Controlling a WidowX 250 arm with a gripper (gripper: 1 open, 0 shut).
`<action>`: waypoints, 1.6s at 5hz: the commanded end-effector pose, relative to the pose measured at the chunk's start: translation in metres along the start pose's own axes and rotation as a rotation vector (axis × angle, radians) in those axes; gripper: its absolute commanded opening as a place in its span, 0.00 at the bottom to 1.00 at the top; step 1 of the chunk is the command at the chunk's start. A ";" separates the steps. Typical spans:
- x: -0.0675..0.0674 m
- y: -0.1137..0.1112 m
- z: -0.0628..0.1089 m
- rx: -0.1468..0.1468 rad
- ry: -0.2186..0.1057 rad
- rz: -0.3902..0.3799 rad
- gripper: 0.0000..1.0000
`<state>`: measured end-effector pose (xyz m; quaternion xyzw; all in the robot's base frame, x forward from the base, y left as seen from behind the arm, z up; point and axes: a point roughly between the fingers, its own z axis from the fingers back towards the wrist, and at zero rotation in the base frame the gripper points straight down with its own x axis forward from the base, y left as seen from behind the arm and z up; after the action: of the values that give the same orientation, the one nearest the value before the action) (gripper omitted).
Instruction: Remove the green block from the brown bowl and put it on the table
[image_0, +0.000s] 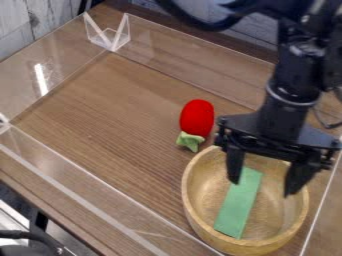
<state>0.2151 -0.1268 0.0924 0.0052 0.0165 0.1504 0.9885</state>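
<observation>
A black metal gripper, its jaws spread wide and pinching nothing, hangs over the upper part of a wide, round bowl of light tan wood, the landmark of this scene. Inside the bowl, left of its centre in the view, lies a flat, long, light green rectangular block. The block looks light, stiff and unlikely to bruise, though its smooth faces could slip in a loose pinch. The long sides near its middle seem the best hold, bound for the brown wood-grain counter beside the bowl.
</observation>
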 end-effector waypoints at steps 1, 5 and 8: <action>0.008 0.000 0.003 -0.041 -0.041 0.002 1.00; 0.014 -0.001 -0.006 -0.017 -0.077 0.054 1.00; 0.012 -0.002 0.002 -0.015 -0.077 0.022 1.00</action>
<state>0.2242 -0.1236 0.0829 0.0163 -0.0067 0.1619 0.9867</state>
